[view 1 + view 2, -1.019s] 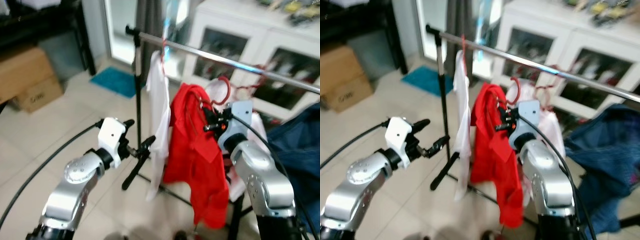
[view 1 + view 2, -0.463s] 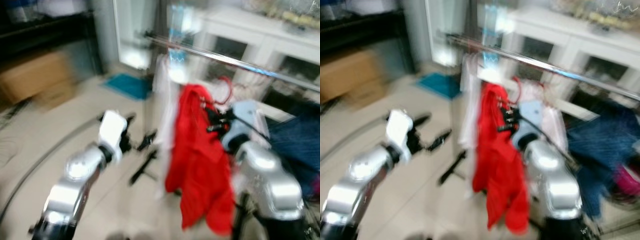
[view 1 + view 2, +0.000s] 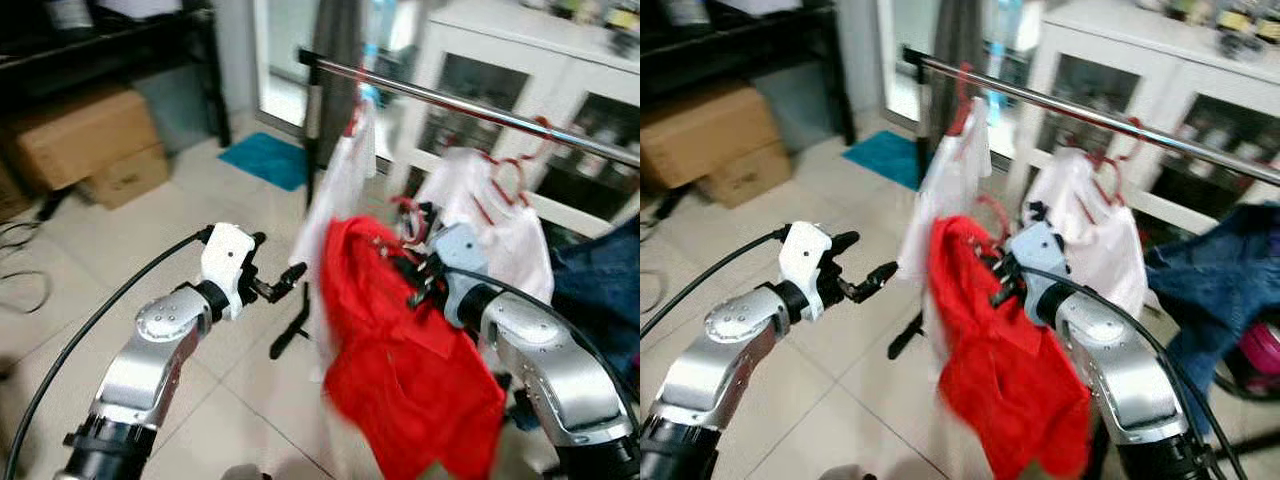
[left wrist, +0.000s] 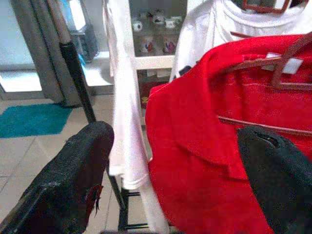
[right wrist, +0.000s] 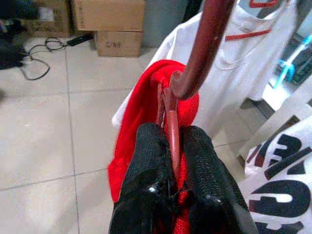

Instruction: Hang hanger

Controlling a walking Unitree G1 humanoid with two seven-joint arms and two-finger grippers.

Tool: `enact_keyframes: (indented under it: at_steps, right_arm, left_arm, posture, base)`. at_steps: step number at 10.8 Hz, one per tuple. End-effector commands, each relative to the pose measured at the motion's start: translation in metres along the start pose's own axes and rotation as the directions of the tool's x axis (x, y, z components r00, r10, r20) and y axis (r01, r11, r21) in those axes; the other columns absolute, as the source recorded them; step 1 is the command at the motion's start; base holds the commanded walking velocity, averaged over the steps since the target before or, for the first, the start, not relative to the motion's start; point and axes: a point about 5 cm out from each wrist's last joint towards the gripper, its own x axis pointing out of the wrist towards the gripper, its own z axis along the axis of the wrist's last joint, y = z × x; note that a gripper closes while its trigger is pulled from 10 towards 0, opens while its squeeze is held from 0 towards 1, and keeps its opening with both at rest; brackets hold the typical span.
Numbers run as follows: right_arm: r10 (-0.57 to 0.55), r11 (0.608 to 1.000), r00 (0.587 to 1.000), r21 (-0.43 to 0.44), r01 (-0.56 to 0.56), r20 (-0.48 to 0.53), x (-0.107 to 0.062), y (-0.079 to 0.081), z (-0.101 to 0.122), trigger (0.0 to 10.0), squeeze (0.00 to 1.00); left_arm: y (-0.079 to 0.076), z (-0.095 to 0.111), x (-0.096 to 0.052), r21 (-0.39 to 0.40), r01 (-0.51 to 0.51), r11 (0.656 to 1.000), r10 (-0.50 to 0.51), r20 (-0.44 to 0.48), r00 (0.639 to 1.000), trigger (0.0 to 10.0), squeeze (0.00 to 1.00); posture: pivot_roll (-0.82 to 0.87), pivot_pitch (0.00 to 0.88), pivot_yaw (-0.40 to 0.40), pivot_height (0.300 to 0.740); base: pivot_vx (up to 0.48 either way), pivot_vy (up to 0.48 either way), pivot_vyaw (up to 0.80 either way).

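Tiled room floor (image 3: 120,240), white glass-door cabinet (image 3: 520,90) behind, cardboard boxes (image 3: 85,140) under a dark shelf at the far left, teal mat (image 3: 265,160) by the doorway.

Right gripper (image 5: 168,161) clamped shut on the dark red hanger (image 5: 195,63), stem pinched between the two black fingers (image 5: 146,165), hook curving up past them. Red shirt (image 3: 400,370) draped on that hanger, bunched below and in front of the right arm, held under the chrome clothes rail (image 3: 480,110) and not hooked on it. Shirt blurred in the head views.

Left gripper (image 3: 275,283) raised just left of the red shirt, fingers spread wide apart, gripping nothing; through the wrist camera, red collar and hanger shoulder visible between the two fingers (image 4: 73,185).

On the rail: white garment (image 3: 345,185) near its left end beside the black upright pole (image 3: 312,150), white printed T-shirt (image 3: 500,225) on a red hanger further right, just behind the right gripper. Blue denim (image 3: 1210,280) at the right edge. Black cable (image 3: 90,330) looping from the left arm toward the floor.
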Motion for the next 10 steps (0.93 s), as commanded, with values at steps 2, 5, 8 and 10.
enact_keyframes:
  at_steps: [2, 5, 8, 10]
  right_arm:
    - [0.108, 0.994, 0.991, -0.028, -0.106, 0.083, -0.005, 0.008, 0.015, 0.0, 0.00]
    - [0.187, 0.982, 0.972, -0.005, -0.188, 0.145, -0.005, 0.013, 0.026, 0.0, 0.00]
    - [0.240, 0.970, 0.956, 0.006, -0.244, 0.168, -0.008, 0.018, 0.028, 0.0, 0.00]
    - [0.244, 0.968, 0.953, 0.007, -0.249, 0.178, -0.008, 0.019, 0.030, 0.0, 0.00]
  left_arm:
    - [0.004, 0.004, 0.005, 0.026, -0.005, 1.000, 0.004, 0.006, 1.000, 10.0, 0.00]
    - [0.003, -0.007, 0.010, -0.006, 0.019, 1.000, -0.020, -0.016, 1.000, 0.0, 0.00]
    - [0.003, -0.010, 0.015, -0.007, 0.040, 0.999, -0.040, -0.027, 0.999, 0.0, 0.00]
    - [0.003, -0.011, 0.017, 0.001, 0.040, 0.999, -0.040, -0.026, 0.999, 0.0, 0.00]
  posture:
    - [0.00, 0.000, -0.045, 0.740]
    - [0.00, 0.000, -0.044, 0.740]
    - [-0.01, 0.000, -0.039, 0.740]
    - [-0.01, 0.000, -0.038, 0.740]
  base:
    - [0.000, 0.000, 0.00]
    - [0.000, 0.000, 0.00]
    - [0.000, 0.000, 0.00]
    - [0.000, 0.000, 0.00]
